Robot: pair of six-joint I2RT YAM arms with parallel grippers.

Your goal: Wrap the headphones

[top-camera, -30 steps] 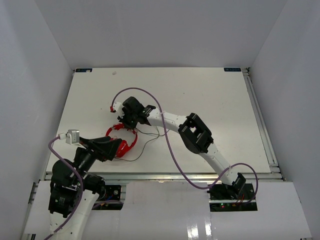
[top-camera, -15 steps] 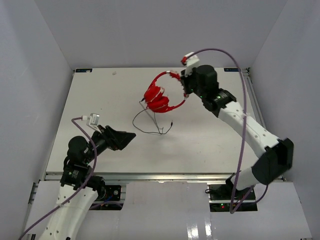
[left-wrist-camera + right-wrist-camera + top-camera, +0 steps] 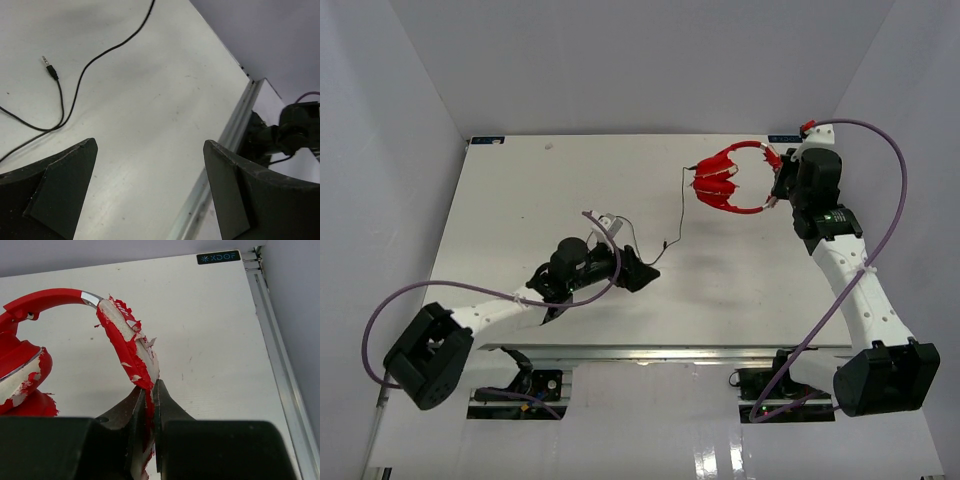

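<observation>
The red headphones [image 3: 728, 182] hang in the air over the far right of the table, earcups to the left. My right gripper [image 3: 776, 186] is shut on their peeling red headband [image 3: 125, 337], which is pinched between the jaws of the right gripper [image 3: 148, 388]. The thin black cable [image 3: 681, 205] drops from the earcups to the tabletop and ends in a plug [image 3: 50, 70]. My left gripper [image 3: 646, 279] reaches over the middle of the table just short of that plug. In its wrist view the left gripper [image 3: 150, 145] is open with only bare table between its fingers, and the cable [image 3: 85, 67] lies ahead of them.
A metal rail [image 3: 842, 235] runs along the table's right edge, and another along the front edge shows in the left wrist view. White walls close in the table on three sides. Purple robot cables [image 3: 890, 150] loop off both arms. A black label [image 3: 218, 257] marks the far right corner.
My right gripper has carried the headphones up from the left centre to the far right, trailing the cable. My left arm has stretched out towards the table's middle.
</observation>
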